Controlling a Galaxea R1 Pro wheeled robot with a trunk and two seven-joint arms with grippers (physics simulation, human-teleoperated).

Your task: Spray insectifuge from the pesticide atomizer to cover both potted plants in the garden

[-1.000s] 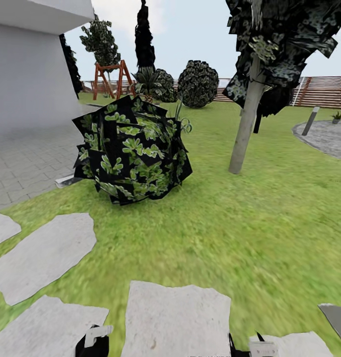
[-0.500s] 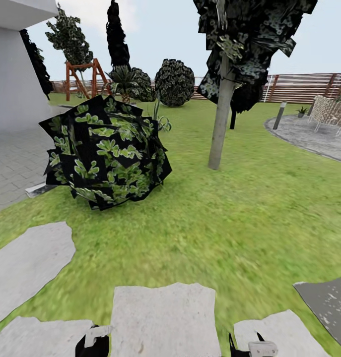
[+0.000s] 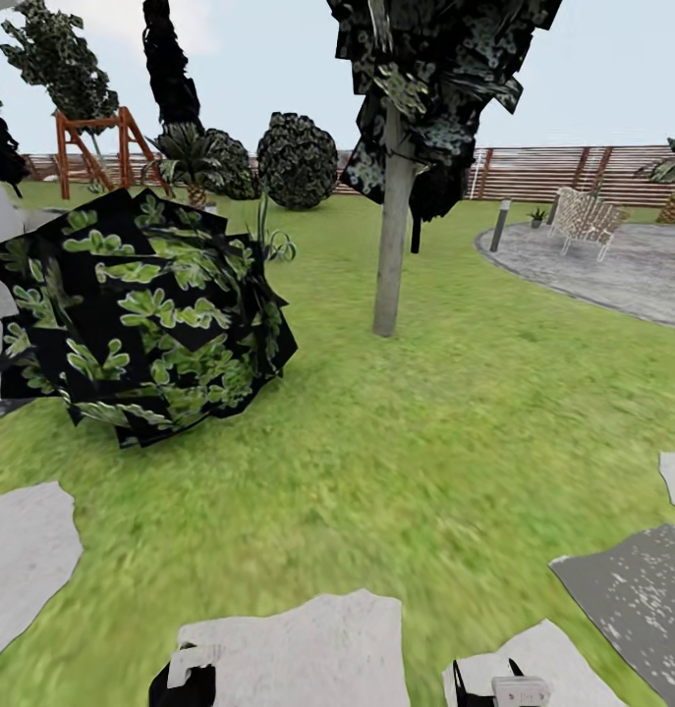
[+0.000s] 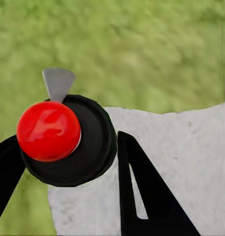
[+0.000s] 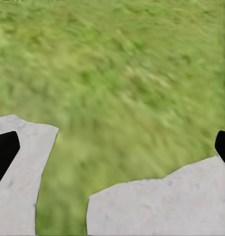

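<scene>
Lawn spreads ahead, stepping stones underfoot, a leafy bush at ten o'clock and a tree trunk at twelve. Out at two o'clock lies the round stone patio with its bollard lamp — likely the destination, since no speckled plants are identifiable yet. Both arms ride low and tucked for travel: left gripper holding the atomizer, right gripper wide apart and empty.

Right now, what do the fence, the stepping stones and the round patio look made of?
Fence: brown horizontal slats, seemingly wood. Stepping stones: pale, matte irregular slabs, likely stone or concrete. Round patio: grey, finely patterned paving, probably stone; too distant to confirm.
</scene>
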